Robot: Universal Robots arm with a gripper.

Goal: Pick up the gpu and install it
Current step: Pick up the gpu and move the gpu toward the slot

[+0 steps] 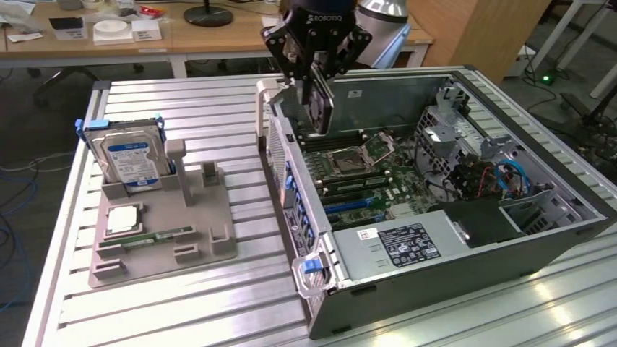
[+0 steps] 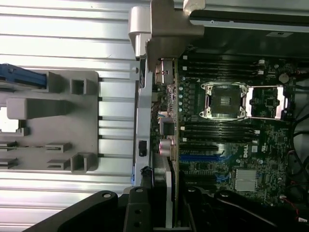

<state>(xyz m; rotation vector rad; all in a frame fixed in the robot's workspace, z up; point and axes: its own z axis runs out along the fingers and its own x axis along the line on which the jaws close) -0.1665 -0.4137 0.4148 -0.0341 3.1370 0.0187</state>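
Hand [image 1: 317,75] pinching gpu [image 1: 320,112] upright above open case [image 1: 453,285], motherboard [image 1: 381,181] beneath, hard drive [image 1: 130,160] well apart

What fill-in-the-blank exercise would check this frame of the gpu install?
1. The gripper is shut on the ____.
2. That card hangs on edge over the open computer ____.
3. On the grey holder, the ____ with the blue label stands upright.

Missing words: gpu; case; hard drive.

Lab: slotted aluminium bench [image 1: 183,307], desks [image 1: 207,40]
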